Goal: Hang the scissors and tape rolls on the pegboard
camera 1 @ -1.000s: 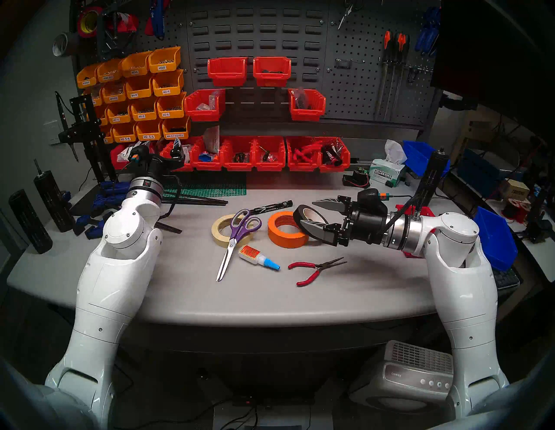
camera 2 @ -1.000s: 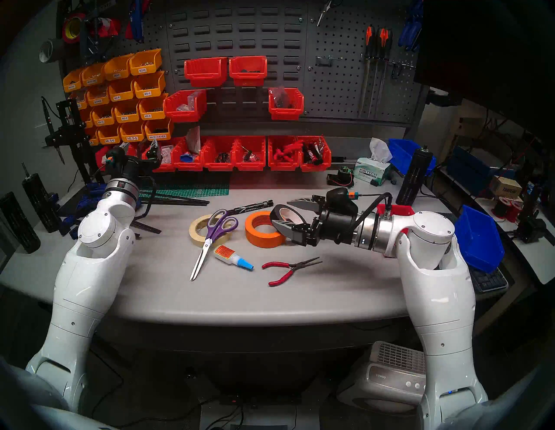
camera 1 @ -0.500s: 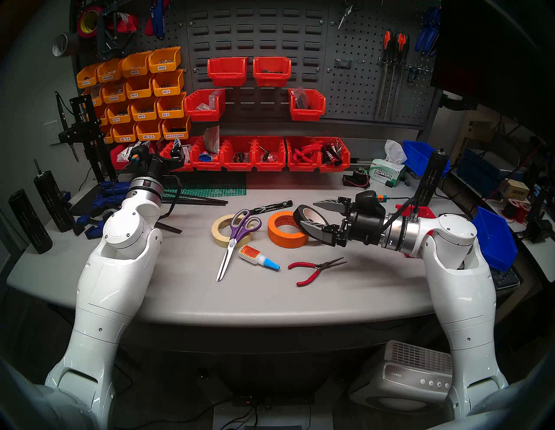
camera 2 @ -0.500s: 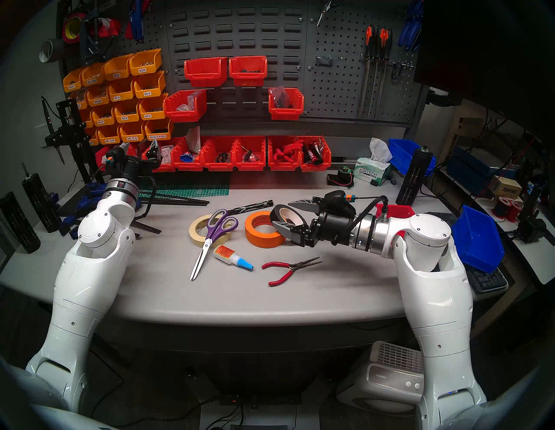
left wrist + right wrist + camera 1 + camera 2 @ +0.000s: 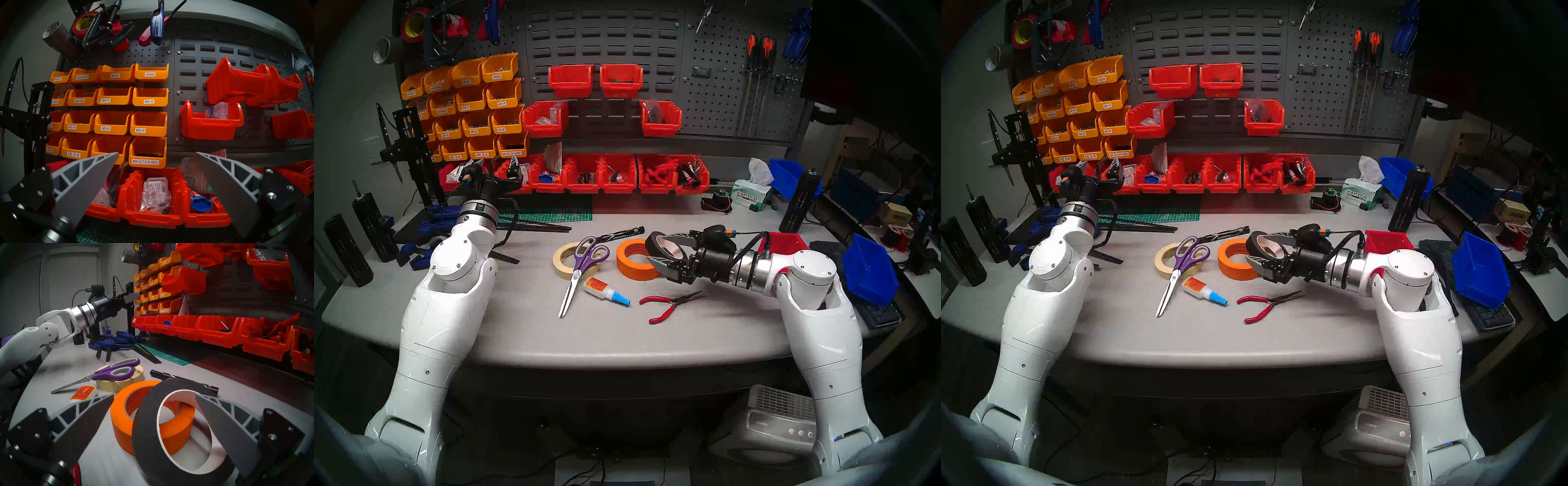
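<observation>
The right tool [image 5: 153,414] is spread about the black roll [image 5: 171,429], which leans on the orange roll [image 5: 146,414] on the table [image 5: 619,336] — slip one finger through the core, then pinch gently.

Table [image 5: 504,325]: red-handled pliers [image 5: 667,303] near centre; glue bottle [image 5: 604,289] to their left; black marker [image 5: 621,233] farther back; tissue box [image 5: 750,195] far right.

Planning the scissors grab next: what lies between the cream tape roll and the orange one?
Bare table and the edge of a purple scissor handle between cream tape roll and orange roll, per head view.
</observation>
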